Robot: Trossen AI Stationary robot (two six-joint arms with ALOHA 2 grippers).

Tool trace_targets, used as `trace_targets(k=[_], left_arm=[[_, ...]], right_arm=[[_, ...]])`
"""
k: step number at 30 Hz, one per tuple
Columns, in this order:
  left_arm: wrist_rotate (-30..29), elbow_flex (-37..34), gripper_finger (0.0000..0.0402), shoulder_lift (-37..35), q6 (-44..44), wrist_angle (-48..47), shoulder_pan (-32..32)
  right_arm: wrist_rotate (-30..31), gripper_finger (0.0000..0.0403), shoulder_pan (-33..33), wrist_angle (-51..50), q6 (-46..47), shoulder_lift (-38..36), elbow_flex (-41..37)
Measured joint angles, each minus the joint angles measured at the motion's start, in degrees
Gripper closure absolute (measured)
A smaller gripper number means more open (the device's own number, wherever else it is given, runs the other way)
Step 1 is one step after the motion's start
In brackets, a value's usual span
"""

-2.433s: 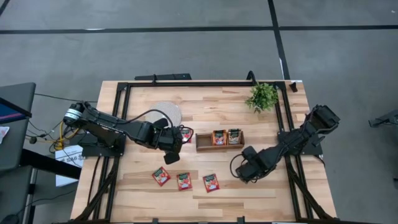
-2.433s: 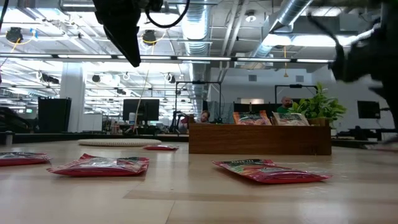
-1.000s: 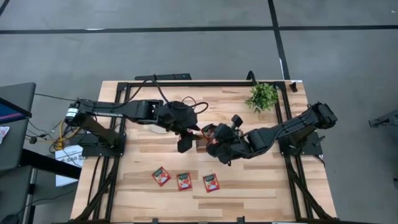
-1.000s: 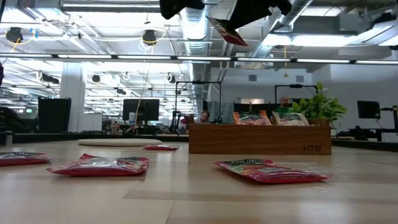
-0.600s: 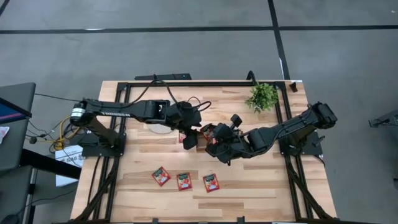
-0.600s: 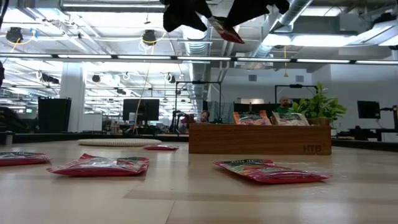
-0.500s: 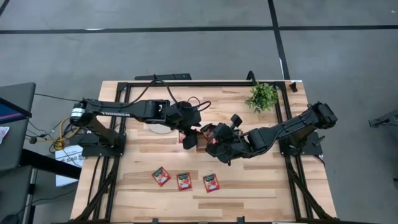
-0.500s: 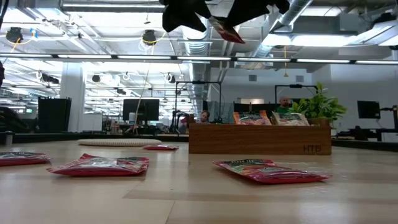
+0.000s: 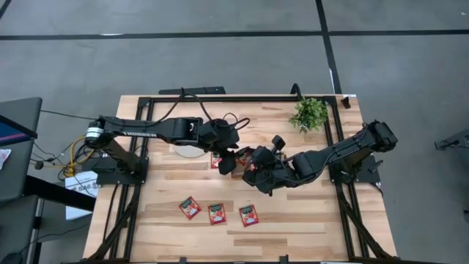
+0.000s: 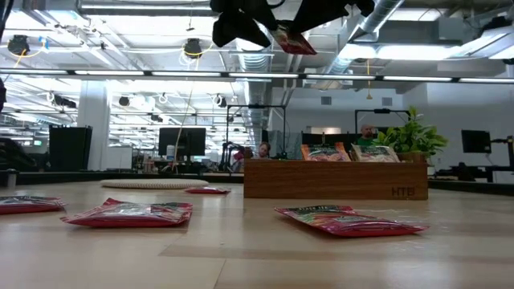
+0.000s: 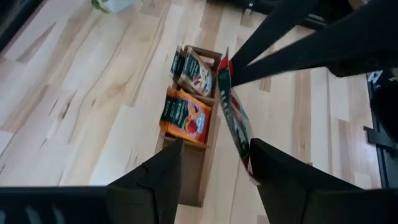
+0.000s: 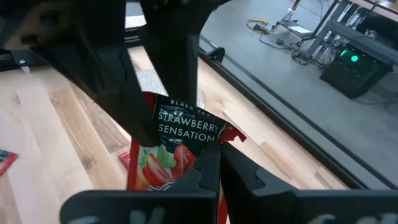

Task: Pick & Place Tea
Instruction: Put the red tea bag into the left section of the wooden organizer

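Even, bright overhead light across your table point(image 9: 293, 213), soft faint shadows, glare from ceiling strip lights point(image 10: 120, 74) in your low view, near sachets point(image 10: 128, 213) slightly soft, your wrist views' dark fingers point(image 11: 280, 180) blurred

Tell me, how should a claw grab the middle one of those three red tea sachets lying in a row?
Probably from straight above. The middle sachet lies flat on the table, so nothing is exposed to grip from the side. Pinch across two opposite edges, with the fingers straddling it. The left neighbour and right neighbour lie apart from it, leaving room.
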Motion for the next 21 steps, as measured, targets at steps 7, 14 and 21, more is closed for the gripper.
trace_targets(k=[7,14,21], left_arm=[[0.04,0.07,0.0283,1.16,-0.32,1.46,0.0],[0.04,0.02,0.0394,1.66,0.03,1.41,0.0],[0.04,0.02,0.0401,1.66,0.25,-0.46,0.02]], right_arm=[[0.0,0.0403,0.0,0.04,-0.02,0.0,0.0],[-0.2,0.0403,0.07,0.13,0.0,0.0,0.0],[-1.46,0.0403,0.11,-1.67,0.01,-0.02,0.02]])
